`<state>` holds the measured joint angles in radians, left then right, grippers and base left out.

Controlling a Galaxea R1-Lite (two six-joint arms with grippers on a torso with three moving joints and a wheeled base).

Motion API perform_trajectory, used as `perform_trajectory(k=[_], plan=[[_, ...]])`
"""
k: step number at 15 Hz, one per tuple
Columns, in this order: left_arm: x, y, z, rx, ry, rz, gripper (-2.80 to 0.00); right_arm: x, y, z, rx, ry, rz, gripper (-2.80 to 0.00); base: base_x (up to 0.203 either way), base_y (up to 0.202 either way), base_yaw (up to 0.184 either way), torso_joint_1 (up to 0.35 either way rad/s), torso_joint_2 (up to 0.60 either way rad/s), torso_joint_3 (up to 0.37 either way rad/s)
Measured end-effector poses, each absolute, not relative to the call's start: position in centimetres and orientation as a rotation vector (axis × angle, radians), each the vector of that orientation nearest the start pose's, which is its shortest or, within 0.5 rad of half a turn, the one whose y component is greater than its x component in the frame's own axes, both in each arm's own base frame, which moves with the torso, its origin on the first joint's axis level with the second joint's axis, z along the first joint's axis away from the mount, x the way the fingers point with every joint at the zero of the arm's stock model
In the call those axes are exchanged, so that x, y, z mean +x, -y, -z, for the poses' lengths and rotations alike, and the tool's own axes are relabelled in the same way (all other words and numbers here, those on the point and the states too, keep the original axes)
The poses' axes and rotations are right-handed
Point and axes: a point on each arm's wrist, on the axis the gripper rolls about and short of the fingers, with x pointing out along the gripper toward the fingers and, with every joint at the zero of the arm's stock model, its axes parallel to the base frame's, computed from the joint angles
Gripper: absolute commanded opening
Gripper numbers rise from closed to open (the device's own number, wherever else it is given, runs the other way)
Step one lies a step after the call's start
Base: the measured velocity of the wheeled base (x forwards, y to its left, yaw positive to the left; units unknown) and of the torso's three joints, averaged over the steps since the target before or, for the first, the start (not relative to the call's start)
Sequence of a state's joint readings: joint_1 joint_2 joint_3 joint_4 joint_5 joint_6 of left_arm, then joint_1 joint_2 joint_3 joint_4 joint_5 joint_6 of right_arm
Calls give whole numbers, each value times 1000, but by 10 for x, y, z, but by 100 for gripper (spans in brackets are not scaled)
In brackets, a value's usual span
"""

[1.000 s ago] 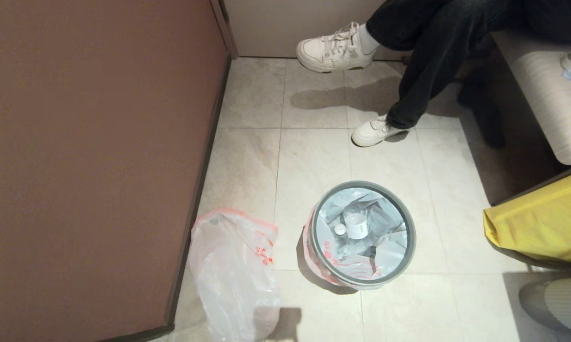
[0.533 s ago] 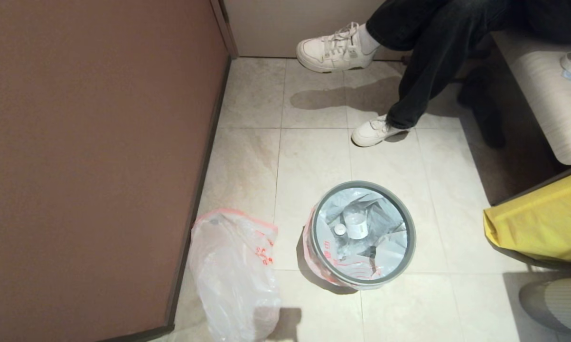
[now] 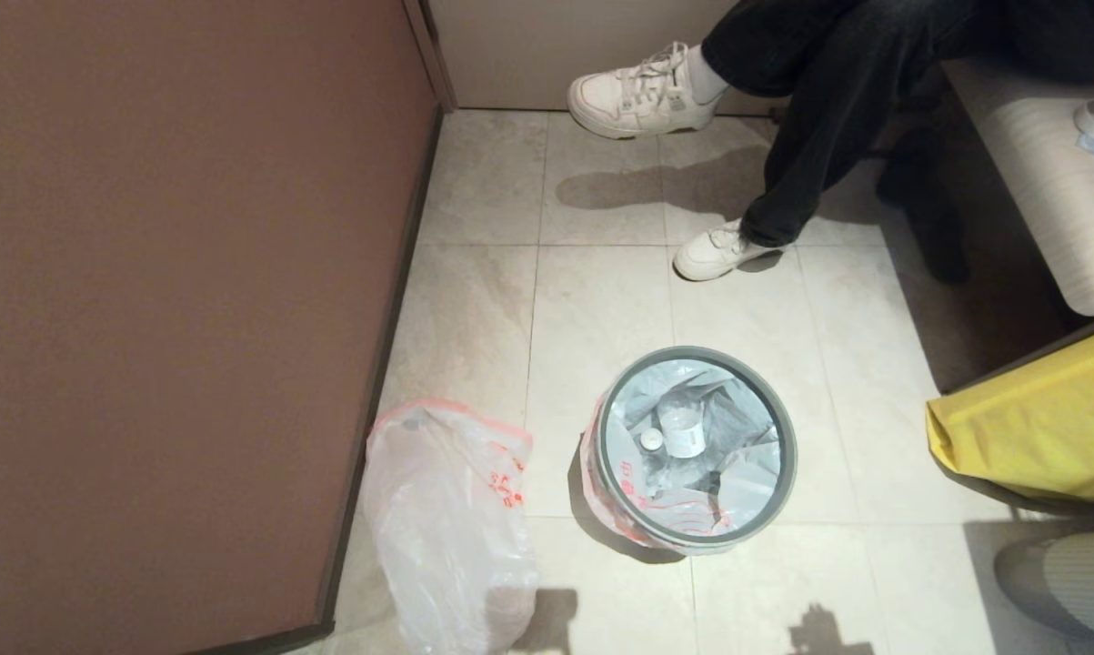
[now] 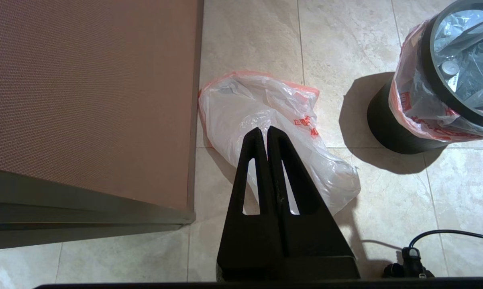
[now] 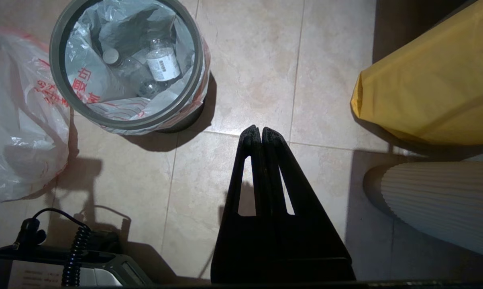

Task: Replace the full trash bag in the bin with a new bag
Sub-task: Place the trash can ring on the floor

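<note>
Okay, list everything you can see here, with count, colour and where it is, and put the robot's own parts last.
bin: one, dark tub with grey hoop rim, on the floor tiles near the middle.
full trash bag: one, whitish with red print, lining the bin, bottles inside.
new bag: one, whitish with pink-red edge, on the floor beside the brown wall, to the bin's left.
yellow bag: one, yellow, at the right edge.
person's shoes: two, white, beyond the bin, with dark trousers.
bench: one, pale, far right.
left tool: one, black, shut, above the new bag.
right tool: one, black, shut, above bare tiles beside the bin.
</note>
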<state>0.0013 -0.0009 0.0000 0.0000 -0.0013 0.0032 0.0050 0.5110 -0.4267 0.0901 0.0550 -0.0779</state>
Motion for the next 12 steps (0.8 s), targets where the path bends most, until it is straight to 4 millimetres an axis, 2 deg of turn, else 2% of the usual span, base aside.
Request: perform_trajectory(k=[3, 6, 9, 12], plan=[[-23, 0, -75, 3, 0, 0, -280, 78, -2, -203, -84, -288, -92, -280, 0, 0, 0, 0, 0, 0], [-23, 0, -75, 3, 1, 0, -280, 151, -3, -196, -97, -413, -114, -280, 0, 0, 0, 0, 0, 0], [-23, 0, -75, 3, 1, 0, -280, 227, -7, -166, -104, -531, -137, -280, 0, 0, 0, 0, 0, 0], [-23, 0, -75, 3, 1, 0, -280, 289, -19, -129, -132, -589, -180, -280, 0, 0, 0, 0, 0, 0]])
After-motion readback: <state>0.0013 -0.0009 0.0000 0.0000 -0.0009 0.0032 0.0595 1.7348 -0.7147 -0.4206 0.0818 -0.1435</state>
